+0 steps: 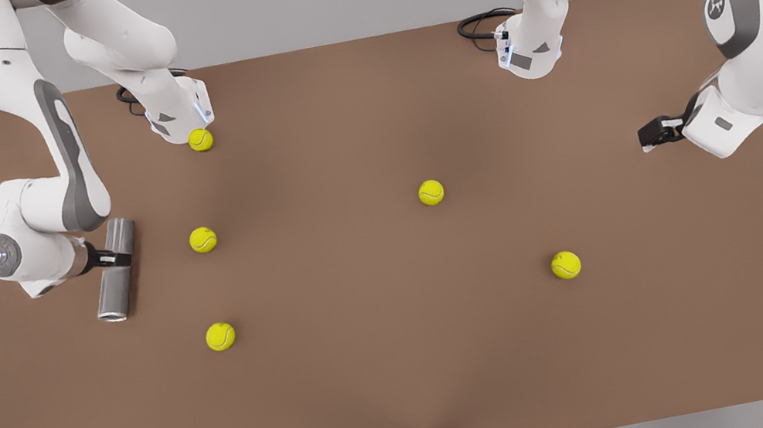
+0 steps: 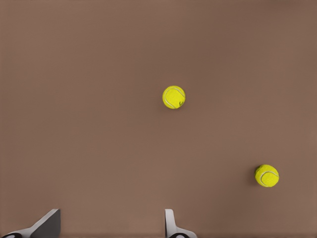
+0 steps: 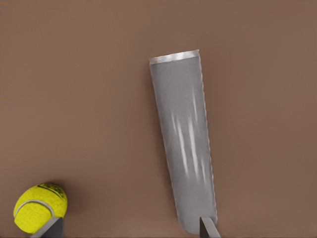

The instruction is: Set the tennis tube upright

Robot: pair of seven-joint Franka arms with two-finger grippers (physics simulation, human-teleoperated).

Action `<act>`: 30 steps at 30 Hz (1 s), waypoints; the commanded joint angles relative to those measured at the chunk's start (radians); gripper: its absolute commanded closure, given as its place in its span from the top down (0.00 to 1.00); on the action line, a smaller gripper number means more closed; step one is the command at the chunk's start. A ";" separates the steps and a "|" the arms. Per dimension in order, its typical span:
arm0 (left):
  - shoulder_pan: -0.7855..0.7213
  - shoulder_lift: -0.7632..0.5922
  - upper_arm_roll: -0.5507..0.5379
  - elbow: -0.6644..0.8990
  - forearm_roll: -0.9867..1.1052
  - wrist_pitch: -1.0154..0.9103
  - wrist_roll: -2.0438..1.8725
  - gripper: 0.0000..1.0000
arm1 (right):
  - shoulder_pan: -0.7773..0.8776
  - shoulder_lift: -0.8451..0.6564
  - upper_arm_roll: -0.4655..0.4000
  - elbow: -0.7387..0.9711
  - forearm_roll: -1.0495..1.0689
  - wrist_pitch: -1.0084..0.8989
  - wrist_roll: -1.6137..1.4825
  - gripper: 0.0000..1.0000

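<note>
A flat brown tabletop (image 1: 408, 366) under a pale grey backdrop carries everything here. The plain grey metallic cylinder of the tennis tube (image 1: 113, 293) lies on its side on the table, directly under the right pincer (image 1: 116, 257), which hangs over one end of the tube at the front view's left. The tube's hollow end points away from that arm's base. In the right wrist view the tube (image 3: 185, 148) stretches away from the right pincer (image 3: 129, 230), its near end against one fingertip (image 3: 208, 228). The fingers stand wide, far wider than the tube, and do not clamp it. A fuzzy yellow tennis ball (image 1: 202, 239) rests beside the tube, by this pincer's other fingertip.

The left pincer (image 1: 650, 135) waits well apart from the tube, at the front view's right. Its fingers (image 2: 49, 223) are spread with nothing between them, and two more yellow balls (image 2: 174, 97) lie on the table beyond it.
</note>
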 commanded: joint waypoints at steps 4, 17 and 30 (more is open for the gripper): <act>0.000 0.001 0.000 0.000 -0.001 -0.002 0.000 1.00 | -0.051 0.002 0.000 -0.086 -0.003 0.116 -0.032 1.00; 0.000 0.001 -0.002 -0.009 -0.001 -0.009 -0.002 1.00 | -0.168 0.122 -0.008 -0.105 -0.009 0.204 -0.144 1.00; 0.000 0.008 -0.003 -0.009 -0.003 -0.009 -0.002 1.00 | -0.186 0.174 -0.008 -0.111 -0.011 0.244 -0.149 1.00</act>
